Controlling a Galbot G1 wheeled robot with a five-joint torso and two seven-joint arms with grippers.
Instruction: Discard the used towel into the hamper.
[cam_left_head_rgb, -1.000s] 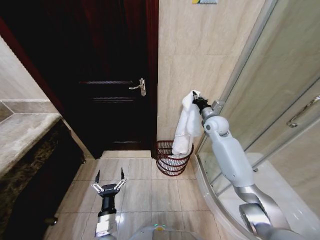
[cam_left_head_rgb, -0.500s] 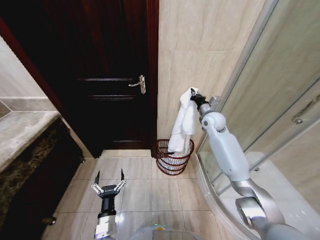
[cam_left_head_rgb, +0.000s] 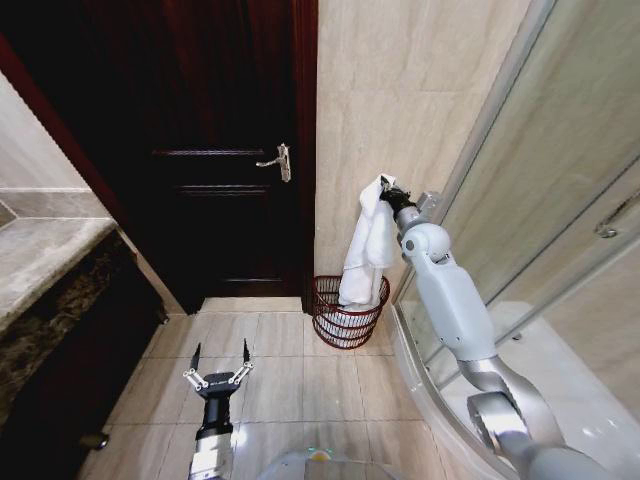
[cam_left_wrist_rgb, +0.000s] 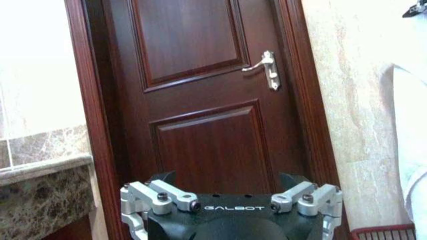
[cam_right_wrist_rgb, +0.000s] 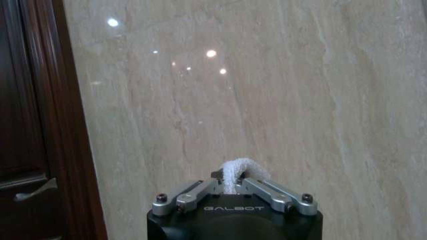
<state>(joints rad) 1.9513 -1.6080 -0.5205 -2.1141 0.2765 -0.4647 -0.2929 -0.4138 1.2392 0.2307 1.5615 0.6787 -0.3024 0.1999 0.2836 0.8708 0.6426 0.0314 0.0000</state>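
One corner of the towel (cam_left_head_rgb: 368, 245) sits pinched in our right gripper (cam_left_head_rgb: 388, 192), its tail dangling into the hamper (cam_left_head_rgb: 348, 312) by the wall. Our left gripper (cam_left_head_rgb: 218, 366) hangs spread and empty over the floor. Letting go off-centre could, we judge, drape cloth over the rim or tip the light basket.

The head camera looks forward and down over both arms toward the door (cam_left_head_rgb: 225, 150). The left wrist camera sits low behind the left gripper (cam_left_wrist_rgb: 230, 202), facing that door; the right wrist camera looks past the right gripper (cam_right_wrist_rgb: 233, 187), close to the wall (cam_right_wrist_rgb: 267, 85).
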